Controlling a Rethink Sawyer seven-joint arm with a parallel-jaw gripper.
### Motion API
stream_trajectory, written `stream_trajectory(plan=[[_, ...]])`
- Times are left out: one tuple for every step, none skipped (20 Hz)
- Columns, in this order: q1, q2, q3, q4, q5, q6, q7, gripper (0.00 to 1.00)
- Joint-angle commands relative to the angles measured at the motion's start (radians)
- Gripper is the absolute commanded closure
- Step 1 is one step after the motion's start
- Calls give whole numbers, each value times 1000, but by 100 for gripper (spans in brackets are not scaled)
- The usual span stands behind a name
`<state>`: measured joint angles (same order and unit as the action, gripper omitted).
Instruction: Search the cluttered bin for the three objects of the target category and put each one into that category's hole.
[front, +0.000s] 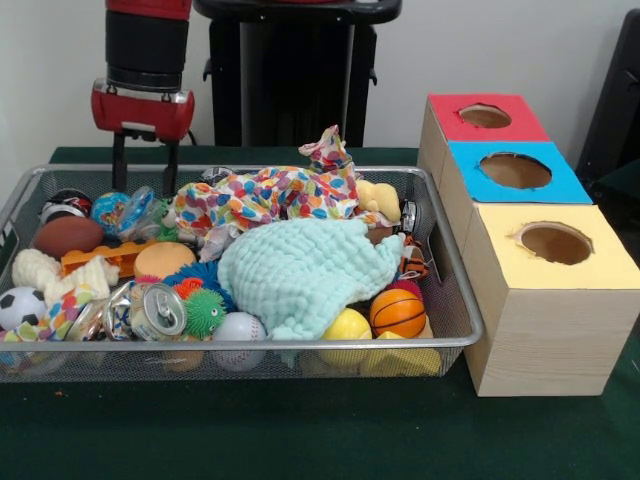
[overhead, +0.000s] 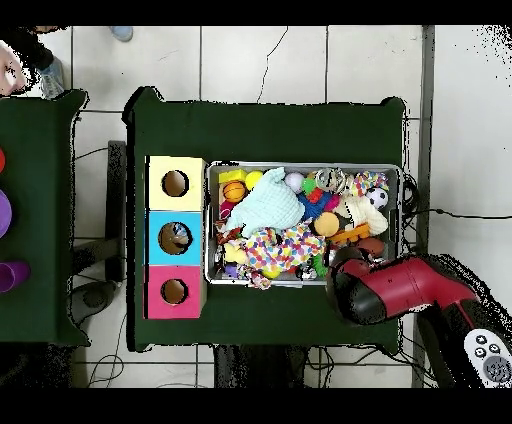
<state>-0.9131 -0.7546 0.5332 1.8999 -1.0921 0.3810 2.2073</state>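
Wire-mesh bin brims with balls, a dented can and cloths; the gripper hangs above, fingers apart.

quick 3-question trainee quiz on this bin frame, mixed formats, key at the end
1. True or false: the mint cloth lies on top of other items in the wire bin.
2. Which box top is nearest the front camera? A) red B) blue C) yellow
3. Fill in: the small basketball sits in the bin's end next to the ___ box.

Key
1. True. It covers much of the middle of the bin.
2. C. The yellow box is nearest, the blue box in the middle, the red box farthest.
3. Yellow.

The hand hangs over the bin's far corner, away from the boxes, with nothing between its fingers.
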Motion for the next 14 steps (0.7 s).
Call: stream_trajectory(plan=[[-5, 48, 55, -97, -25, 123, -344, 0], [-6, 51, 52, -97, -31, 117, -342, 0], [-4, 58, 50, -102, -38, 113, -340, 0], [-2, 64, 47, -108, -45, 109, -338, 0], [0, 72, 44, -114, -52, 104, -334, 0], [3, 79, 41, -121, -58, 102, -332, 0], [6, 86, 39, -128, -63, 99, -330, 0], [9, 92, 35, -133, -69, 96, -324, 0], [13, 98, 31, -138, -76, 91, -316, 0], [17, 106, 26, -143, -82, 86, -307, 0], [20, 112, 22, -147, -87, 82, -300, 0], [23, 115, 19, -149, -88, 81, -295, 0], [28, 115, 11, -146, -94, 76, -282, 0], [32, 116, 7, -146, -97, 73, -274, 0]])
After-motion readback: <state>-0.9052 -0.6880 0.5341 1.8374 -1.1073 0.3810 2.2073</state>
